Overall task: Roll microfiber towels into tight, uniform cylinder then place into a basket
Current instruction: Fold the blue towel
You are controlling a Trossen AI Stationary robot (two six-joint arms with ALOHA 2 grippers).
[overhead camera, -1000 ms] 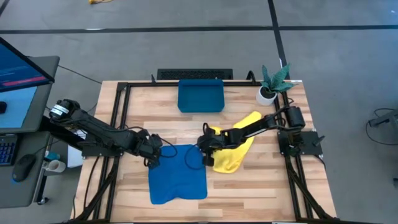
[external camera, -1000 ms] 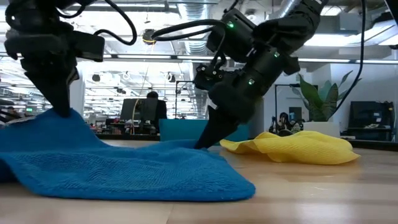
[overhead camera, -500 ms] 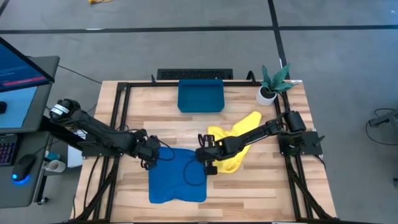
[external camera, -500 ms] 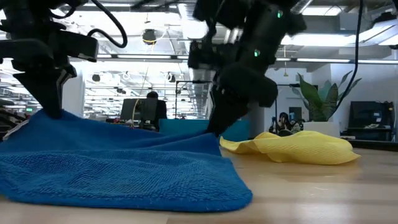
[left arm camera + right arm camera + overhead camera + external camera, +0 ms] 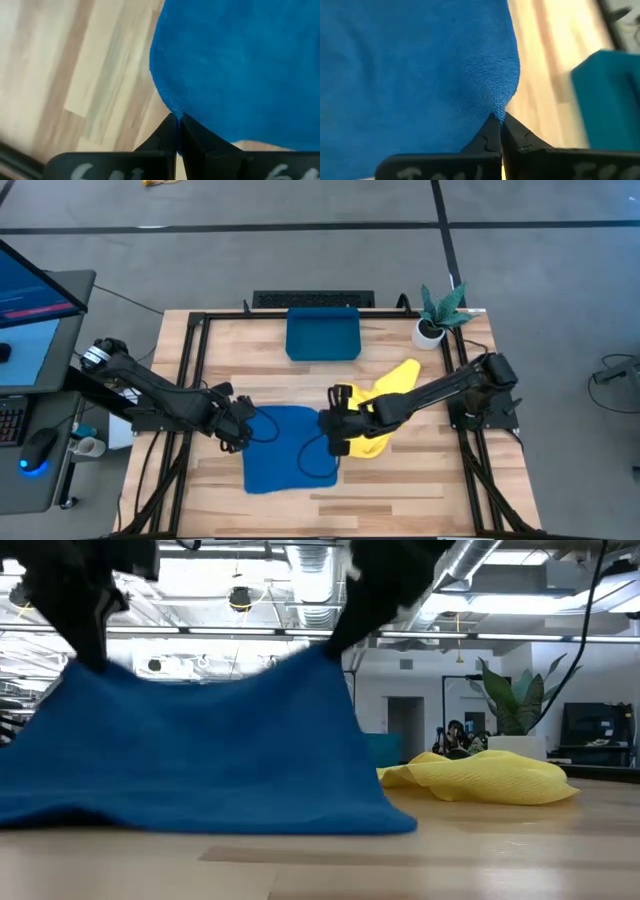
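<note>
The blue microfiber towel (image 5: 287, 452) is raised by its two far corners and hangs like a sheet (image 5: 200, 750), with its near edge (image 5: 210, 828) on the table. My left gripper (image 5: 241, 432) is shut on the far left corner, my right gripper (image 5: 336, 432) on the far right one. The yellow towel (image 5: 388, 402) lies crumpled on the table to the right, partly under my right arm. The dark-blue basket (image 5: 322, 334) stands at the far edge. My left gripper pinches the blue towel's far left corner (image 5: 172, 111) between its two shut fingers, slanting down from above. The cloth hangs below the fingers, its near edge on the table. My right gripper pinches the far right corner (image 5: 499, 111) between its shut fingers, slanting down; the cloth bunches at the fingertips and hangs below them.
A small white pot with a green plant (image 5: 436, 317) stands at the far right corner. A black frame (image 5: 196, 370) runs round the table's sides. The wood (image 5: 400, 490) at the near right is bare. Beyond the table lie a monitor and a mouse on the left.
Both grippers have risen, staying shut on the blue towel's far corners. The towel's far edge has gone from lying near the table to hanging high between them, while its near edge has stayed on the table. The yellow towel has not moved.
</note>
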